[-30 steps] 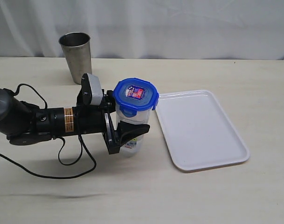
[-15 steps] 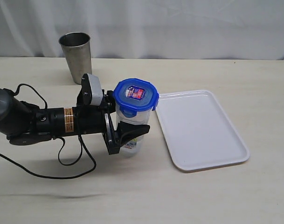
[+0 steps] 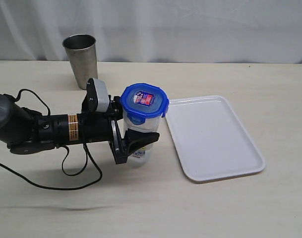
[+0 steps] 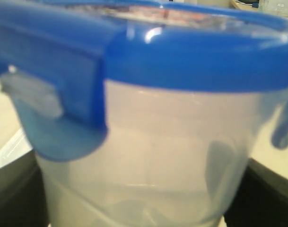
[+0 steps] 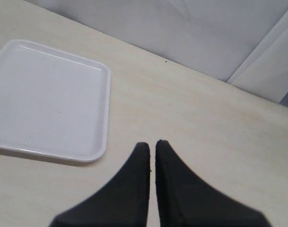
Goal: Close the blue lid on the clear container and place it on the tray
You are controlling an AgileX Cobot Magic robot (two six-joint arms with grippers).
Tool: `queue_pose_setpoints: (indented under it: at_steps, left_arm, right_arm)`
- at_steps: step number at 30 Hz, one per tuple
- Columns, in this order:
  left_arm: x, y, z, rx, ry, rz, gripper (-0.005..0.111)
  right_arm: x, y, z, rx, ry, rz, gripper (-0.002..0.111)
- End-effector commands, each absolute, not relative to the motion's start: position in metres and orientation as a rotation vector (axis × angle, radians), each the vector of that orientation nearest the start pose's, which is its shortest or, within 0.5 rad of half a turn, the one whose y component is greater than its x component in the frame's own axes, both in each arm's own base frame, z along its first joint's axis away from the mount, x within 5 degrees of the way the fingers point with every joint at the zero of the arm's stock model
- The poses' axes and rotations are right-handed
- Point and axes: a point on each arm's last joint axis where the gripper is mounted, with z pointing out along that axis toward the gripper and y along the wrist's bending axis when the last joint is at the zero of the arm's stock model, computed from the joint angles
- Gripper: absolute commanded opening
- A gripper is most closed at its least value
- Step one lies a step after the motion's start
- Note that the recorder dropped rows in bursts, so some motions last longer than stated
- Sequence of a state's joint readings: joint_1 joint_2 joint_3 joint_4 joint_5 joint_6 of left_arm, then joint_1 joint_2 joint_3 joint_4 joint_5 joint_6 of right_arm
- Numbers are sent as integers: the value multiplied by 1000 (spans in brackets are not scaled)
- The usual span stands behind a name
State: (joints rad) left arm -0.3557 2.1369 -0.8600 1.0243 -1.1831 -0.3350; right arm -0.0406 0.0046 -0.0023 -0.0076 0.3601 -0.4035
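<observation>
The clear container (image 3: pixel 140 133) stands upright on the table just left of the tray (image 3: pixel 210 134). The blue lid (image 3: pixel 145 100) sits on its top, with a red-and-white sticker facing up. My left gripper (image 3: pixel 139 131) reaches in from the left and is shut on the container's body below the lid. Close up in the left wrist view, the lid (image 4: pixel 191 56) and one of its flaps (image 4: pixel 63 109) top the container wall (image 4: pixel 158 151), with a black finger (image 4: pixel 11 198) pressed at each side. My right gripper (image 5: pixel 152 144) is shut and empty above bare table beside the tray (image 5: pixel 49 94).
A grey steel cup (image 3: pixel 81 59) stands at the back left, behind the left arm. The arm's black cable (image 3: pixel 66 173) loops on the table near the front left. A white curtain hangs behind the table.
</observation>
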Motion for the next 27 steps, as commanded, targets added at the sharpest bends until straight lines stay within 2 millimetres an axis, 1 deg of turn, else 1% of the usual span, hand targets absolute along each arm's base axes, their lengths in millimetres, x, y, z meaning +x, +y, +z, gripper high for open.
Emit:
queue_pose_setpoints:
  at_steps: [1, 5, 7, 9, 24, 27]
  left_arm:
    - [305, -192, 110, 1071, 1430, -952, 0]
    - [305, -192, 110, 1074, 1429, -953, 0]
    - [305, -192, 110, 1074, 1429, -953, 0]
    - [305, -192, 110, 1074, 1429, -953, 0]
    - [305, -192, 110, 1074, 1429, -953, 0]
    - [305, -192, 110, 1074, 1429, -953, 0]
  right_arm:
    - [53, 0, 181, -287, 1831, -245, 5]
    - [53, 0, 181, -217, 1837, -190, 5]
    - [53, 0, 181, -123, 1843, -119, 5]
    - [53, 0, 182, -66, 1834, -77, 5]
    - [53, 0, 182, -58, 1832, -71, 5]
    - [53, 0, 182, -10, 1829, -34, 5]
